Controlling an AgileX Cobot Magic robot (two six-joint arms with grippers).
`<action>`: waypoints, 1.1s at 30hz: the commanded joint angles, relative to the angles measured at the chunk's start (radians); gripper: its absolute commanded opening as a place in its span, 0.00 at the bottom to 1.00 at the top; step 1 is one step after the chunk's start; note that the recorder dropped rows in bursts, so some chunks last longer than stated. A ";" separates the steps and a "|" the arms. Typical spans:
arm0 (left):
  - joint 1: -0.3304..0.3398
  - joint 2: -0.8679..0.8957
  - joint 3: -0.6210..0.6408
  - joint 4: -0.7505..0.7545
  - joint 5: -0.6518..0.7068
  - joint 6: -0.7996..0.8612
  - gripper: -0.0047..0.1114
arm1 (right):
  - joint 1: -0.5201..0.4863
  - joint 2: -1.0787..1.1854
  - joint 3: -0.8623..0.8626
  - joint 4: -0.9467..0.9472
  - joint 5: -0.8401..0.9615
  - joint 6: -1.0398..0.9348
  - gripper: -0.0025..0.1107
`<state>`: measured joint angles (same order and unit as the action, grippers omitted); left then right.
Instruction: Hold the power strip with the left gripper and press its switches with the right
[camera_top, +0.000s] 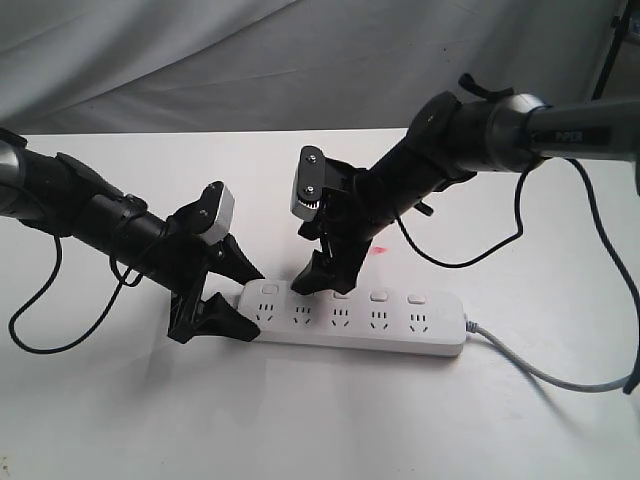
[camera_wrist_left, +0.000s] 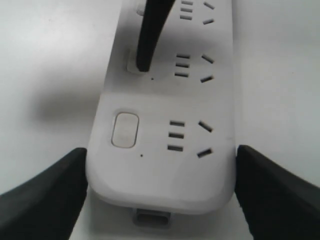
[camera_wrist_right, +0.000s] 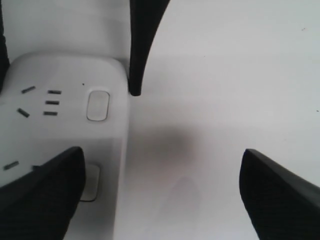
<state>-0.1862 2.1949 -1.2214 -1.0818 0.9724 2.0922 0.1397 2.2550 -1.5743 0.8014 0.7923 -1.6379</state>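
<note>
Left end effector clamps the cordless end of the power strip on the desk, while the right end effector, spread wide, rests one fingertip on a half-hidden switch.

One power strip, five switches, five outlets, one grey cord, two grippers

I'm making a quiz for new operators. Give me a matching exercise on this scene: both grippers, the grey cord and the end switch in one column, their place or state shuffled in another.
1. left gripper
2. right gripper
3. grey cord
4. end switch

A. leaves the power strip and runs over the table
B. jaws wide, one fingertip at the second switch
C. bare, nothing on it
D. jaws either side of the strip's end

Pairs: 1-D, 2-B, 3-A, 4-C.
</note>
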 joint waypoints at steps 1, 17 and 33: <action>-0.004 -0.003 -0.006 -0.002 -0.031 0.002 0.07 | 0.001 0.032 0.007 -0.067 -0.033 -0.014 0.70; -0.004 -0.003 -0.006 -0.002 -0.031 0.002 0.07 | 0.001 0.053 0.007 -0.145 -0.025 -0.012 0.70; -0.004 -0.003 -0.006 -0.002 -0.031 0.002 0.07 | 0.001 0.042 0.030 -0.068 -0.017 -0.059 0.70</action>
<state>-0.1862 2.1949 -1.2214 -1.0818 0.9705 2.0922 0.1397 2.2703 -1.5739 0.7982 0.7724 -1.6454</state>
